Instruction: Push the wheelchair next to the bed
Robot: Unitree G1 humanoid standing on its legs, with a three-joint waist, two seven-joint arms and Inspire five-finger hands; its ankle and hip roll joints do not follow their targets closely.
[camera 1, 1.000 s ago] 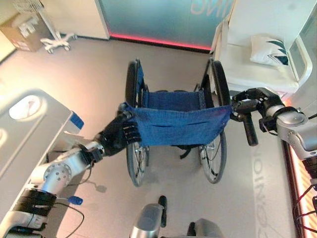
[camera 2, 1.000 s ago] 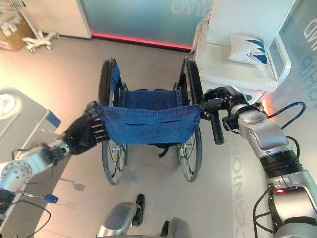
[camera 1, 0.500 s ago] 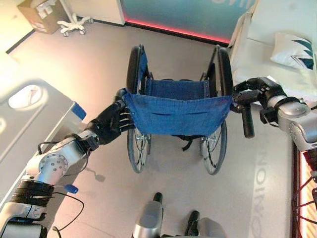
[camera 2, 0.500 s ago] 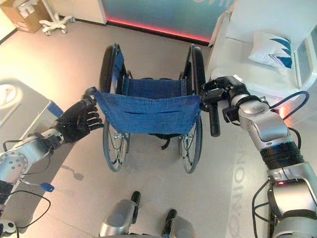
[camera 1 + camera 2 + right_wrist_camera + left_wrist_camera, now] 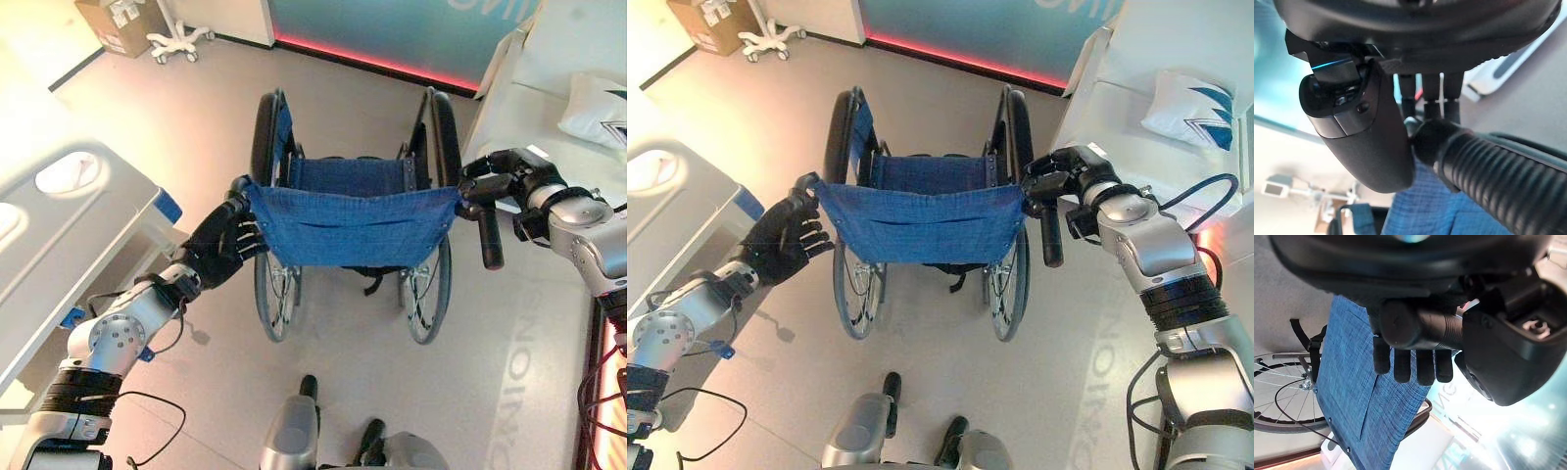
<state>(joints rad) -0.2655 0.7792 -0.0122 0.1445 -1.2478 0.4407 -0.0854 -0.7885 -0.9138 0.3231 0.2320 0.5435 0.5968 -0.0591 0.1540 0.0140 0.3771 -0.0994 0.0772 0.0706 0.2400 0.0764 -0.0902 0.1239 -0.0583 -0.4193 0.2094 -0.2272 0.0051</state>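
Your left hand (image 5: pixel 223 250) curls round the wheelchair's (image 5: pixel 351 227) left push handle, right hand (image 5: pixel 1073 174) round the right handle (image 5: pixel 1050 235). Wheelchair stands just beside the bed (image 5: pixel 1117 113).

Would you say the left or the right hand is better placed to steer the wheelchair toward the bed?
Probably the right hand. It is curled round the wheelchair push handle on the side away from the bed, so pushing there should swing the chair leftward. The left hand grips the bed-side handle.

Grey floor (image 5: pixel 196 147), wheelchair (image 5: pixel 353 230) on it (bed (image 5: pixel 1117 108) alongside)
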